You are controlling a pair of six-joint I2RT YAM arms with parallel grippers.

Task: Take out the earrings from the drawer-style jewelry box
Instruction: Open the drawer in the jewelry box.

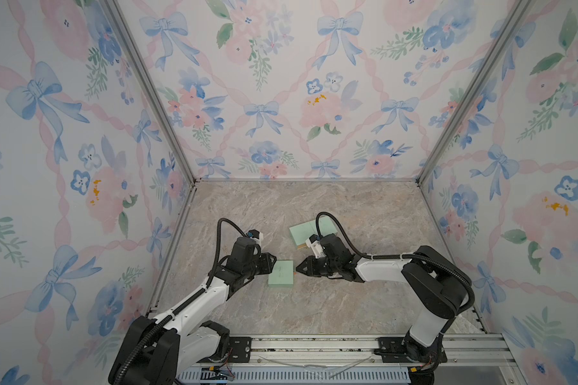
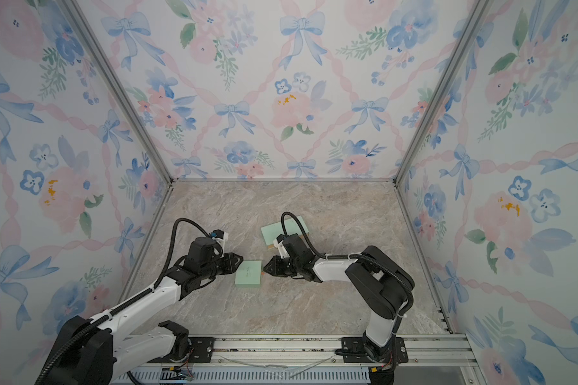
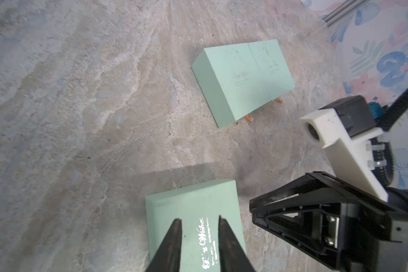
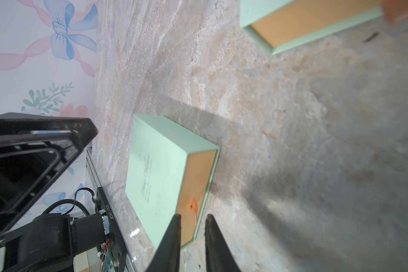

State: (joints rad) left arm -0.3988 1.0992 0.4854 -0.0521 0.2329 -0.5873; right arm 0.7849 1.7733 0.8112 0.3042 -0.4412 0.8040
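Left wrist view, three mint boxes (image 3: 224, 80), both arms' jaws slightly parted, empty.

We find one jewelry box (image 1: 281, 274) lying flat on the table (image 1: 314, 306), toward the front and between the two arms. The left gripper (image 1: 274, 259) reaches over its top from the left, and the right gripper (image 1: 297, 267) sits just beside its right side, where the pull tab (image 4: 193, 206) of its drawer front faces. Behind it and to the right, well apart, we see two more boxes (image 1: 302, 233) touching side by side with their drawer fronts toward the front; in both top views the right arm's wrist covers part of them.
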